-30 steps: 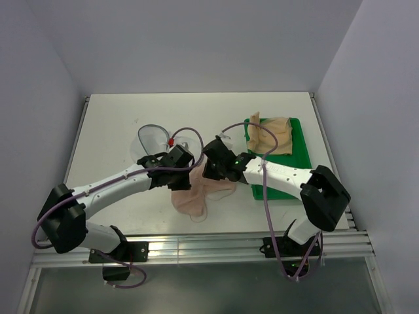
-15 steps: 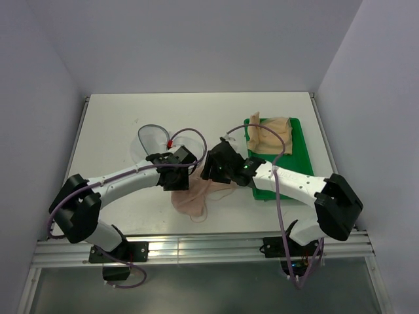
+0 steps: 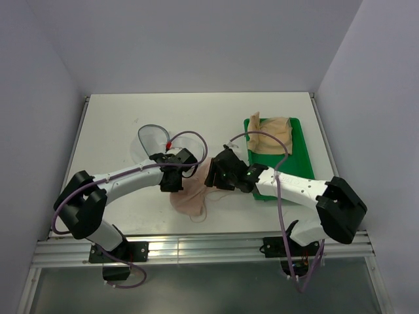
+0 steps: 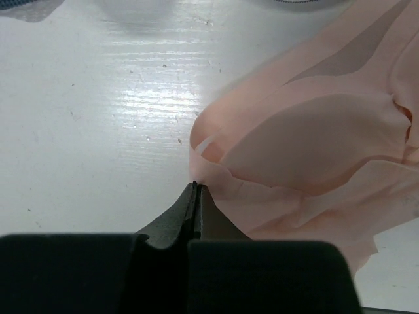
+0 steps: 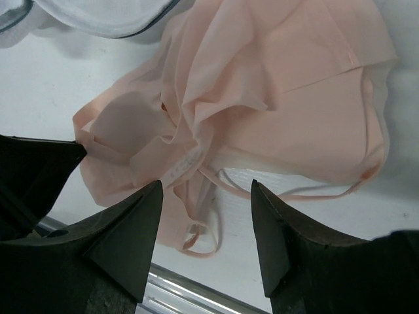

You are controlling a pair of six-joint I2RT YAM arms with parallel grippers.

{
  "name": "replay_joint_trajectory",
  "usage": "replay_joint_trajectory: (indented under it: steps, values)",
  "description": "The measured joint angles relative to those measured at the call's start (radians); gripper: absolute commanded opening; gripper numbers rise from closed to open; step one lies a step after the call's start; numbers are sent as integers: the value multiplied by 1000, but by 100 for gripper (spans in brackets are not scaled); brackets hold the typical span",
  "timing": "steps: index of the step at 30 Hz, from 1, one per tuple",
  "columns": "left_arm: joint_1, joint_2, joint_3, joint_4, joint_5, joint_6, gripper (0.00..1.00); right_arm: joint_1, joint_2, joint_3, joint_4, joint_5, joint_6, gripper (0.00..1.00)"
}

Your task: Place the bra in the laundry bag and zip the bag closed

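The pale pink bra (image 3: 190,196) lies crumpled on the table between my two grippers. My left gripper (image 3: 172,182) is shut, its tips (image 4: 196,184) pinching the left edge of the bra (image 4: 308,140). My right gripper (image 3: 213,175) hovers open over the right side of the bra (image 5: 275,85), and thin straps lie between its fingers (image 5: 124,229). The gap between them is centred at the right gripper (image 5: 206,185). The white mesh laundry bag (image 3: 151,139) lies just behind the left gripper, its rim showing in the right wrist view as the laundry bag (image 5: 105,16).
A green tray (image 3: 296,149) sits at the right with a tan garment (image 3: 272,134) on its far end. Purple cables loop over both arms. The table's metal front rail runs close below the bra.
My left gripper moved onto the bra's left edge and shut there. My right gripper went from shut to open and shifted slightly nearer over the bra.
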Motion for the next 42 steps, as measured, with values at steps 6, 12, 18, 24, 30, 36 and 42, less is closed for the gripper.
replay_joint_trajectory:
  steps: [6, 12, 18, 24, 30, 36, 42]
  values:
    - [5, -3, 0, -10, -13, 4, 0, -3, 43, -32, 45, 0, 5, 64]
    - [49, -57, -29, -14, -12, 7, 0, -31, 106, -64, 74, -8, 8, 63]
    - [97, -128, -73, -31, -13, 7, 0, -56, 149, -64, 105, -8, 8, 63]
    - [172, -135, -73, -36, 24, 37, 0, -96, 166, -63, 126, -11, 9, 63]
    - [251, -179, -84, -23, 156, 84, 0, -111, 177, -56, 145, -10, 17, 63]
    - [254, -170, -103, -7, 279, 117, 0, -118, 177, -52, 149, -5, 45, 63]
    - [317, -115, -103, -1, 349, 177, 0, -141, 202, -18, 159, 0, 61, 58]
